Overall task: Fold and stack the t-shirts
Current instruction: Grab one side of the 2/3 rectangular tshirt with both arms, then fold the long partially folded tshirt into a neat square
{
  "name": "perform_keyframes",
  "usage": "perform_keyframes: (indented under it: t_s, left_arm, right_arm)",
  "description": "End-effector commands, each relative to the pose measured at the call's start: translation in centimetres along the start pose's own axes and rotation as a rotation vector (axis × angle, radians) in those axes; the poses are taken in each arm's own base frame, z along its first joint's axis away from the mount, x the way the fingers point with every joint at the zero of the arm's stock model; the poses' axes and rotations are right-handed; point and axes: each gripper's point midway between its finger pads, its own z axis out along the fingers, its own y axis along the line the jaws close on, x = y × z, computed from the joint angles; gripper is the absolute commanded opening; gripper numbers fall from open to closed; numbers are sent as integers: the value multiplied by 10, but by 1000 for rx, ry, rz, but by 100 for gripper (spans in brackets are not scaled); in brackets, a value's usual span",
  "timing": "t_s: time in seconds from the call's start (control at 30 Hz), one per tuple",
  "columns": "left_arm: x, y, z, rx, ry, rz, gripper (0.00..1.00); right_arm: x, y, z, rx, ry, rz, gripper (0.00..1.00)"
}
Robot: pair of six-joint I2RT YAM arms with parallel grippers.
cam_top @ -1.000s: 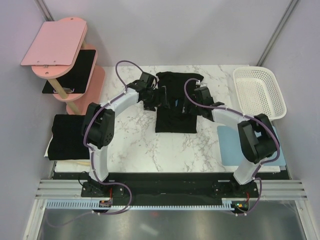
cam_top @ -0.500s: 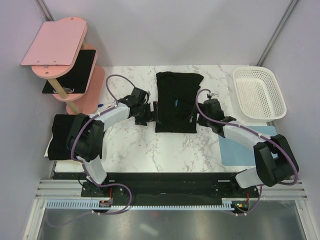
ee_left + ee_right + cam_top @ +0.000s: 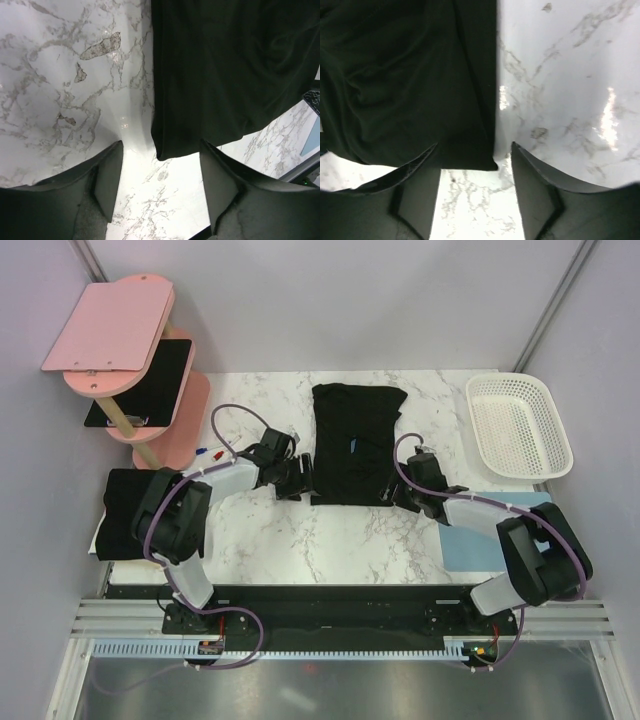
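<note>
T-shirt (image 3: 352, 445), limp light cloth folded into a strip on the bench (image 3: 300, 540), wants pinching at its near corners, where left claw (image 3: 303, 482) and right claw (image 3: 392, 494) gape wide, empty.

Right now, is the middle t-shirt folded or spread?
Partly folded: the t-shirt lies flat as a long narrow rectangle with straight side edges, not yet halved lengthwise.

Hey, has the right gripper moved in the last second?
Yes. The right gripper has come nearer, from level with the white basket to past its near rim, at the t-shirt's near right corner.
</note>
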Motion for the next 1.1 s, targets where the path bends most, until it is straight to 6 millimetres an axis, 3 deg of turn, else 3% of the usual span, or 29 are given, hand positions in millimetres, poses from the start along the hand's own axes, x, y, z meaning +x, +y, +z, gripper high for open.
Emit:
perform_keyframes:
  t_s: [0.0,0.1,0.13,0.2,0.23,0.27,0.4,0.73,0.83,0.93,1.07]
  left_arm:
    - [-1,-10,7,63,-4,-21,62]
    - [4,-17,10,105,27,-28,38]
    - [5,-19,11,113,28,-26,25]
    - [7,-22,12,120,34,-21,9]
    - [8,-22,11,122,38,-22,2]
    - [9,-24,10,127,36,-18,2]
    - [17,-35,-4,152,28,4,2]
    - [87,-47,-34,162,95,28,2]
    - [94,-50,-49,168,89,16,2]
    - [84,-55,-63,154,50,25,2]
    - [59,-67,-75,145,12,60,2]
  right_arm:
    - [16,14,13,-91,58,75,59]
    - [24,20,18,-125,97,103,51]
    - [26,20,18,-132,103,106,41]
    - [26,24,18,-162,96,115,25]
    - [27,24,17,-165,100,118,6]
    - [28,27,15,-183,105,118,0]
    - [32,28,4,-192,120,109,0]
    - [70,17,-41,-216,193,56,0]
    - [70,22,-57,-258,170,43,0]
    - [63,25,-70,-273,143,29,0]
    - [32,40,-78,-279,58,-8,0]
